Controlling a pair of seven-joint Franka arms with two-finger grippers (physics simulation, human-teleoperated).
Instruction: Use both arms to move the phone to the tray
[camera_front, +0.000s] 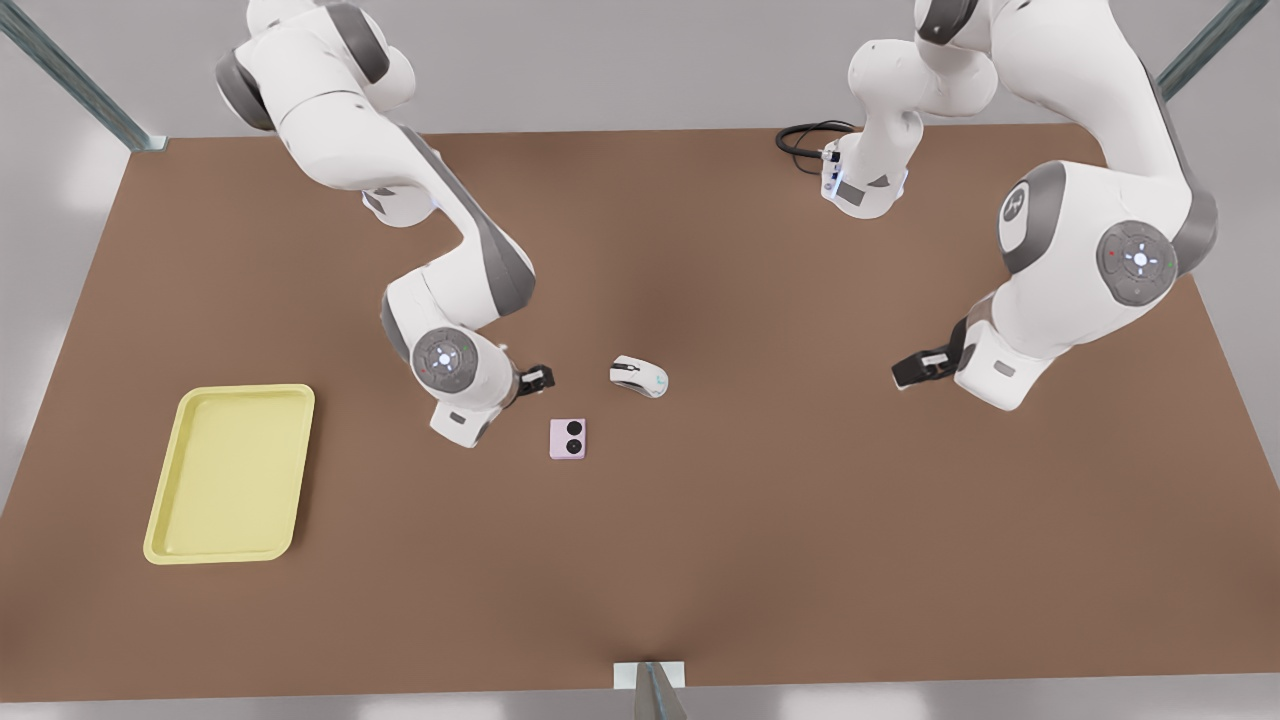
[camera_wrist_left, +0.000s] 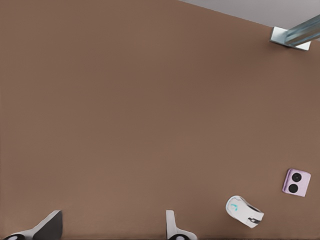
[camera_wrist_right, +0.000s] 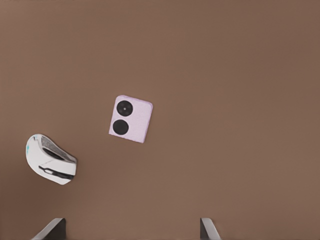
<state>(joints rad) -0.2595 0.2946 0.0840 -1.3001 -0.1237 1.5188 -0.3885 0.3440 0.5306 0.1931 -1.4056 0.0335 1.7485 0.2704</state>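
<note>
The pale pink phone (camera_front: 568, 439) (camera_wrist_right: 130, 119) lies flat near the middle of the brown table, its two black circles facing up. My right gripper (camera_front: 535, 378) (camera_wrist_right: 130, 232) hovers open just beside it, on the arm at the front view's left. The phone sits ahead of its spread fingers, not between them. My left gripper (camera_front: 912, 370) (camera_wrist_left: 110, 230) is open on the arm at the front view's right, well away from the phone (camera_wrist_left: 297, 182). The pale yellow tray (camera_front: 230, 470) rests empty near the table's edge at the front view's left.
A white computer mouse (camera_front: 640, 377) (camera_wrist_right: 50, 160) (camera_wrist_left: 245, 211) lies close to the phone. A black cable (camera_front: 805, 140) coils at the table's back edge. Metal frame posts (camera_front: 650, 690) (camera_wrist_left: 295, 34) stand at the table's edges.
</note>
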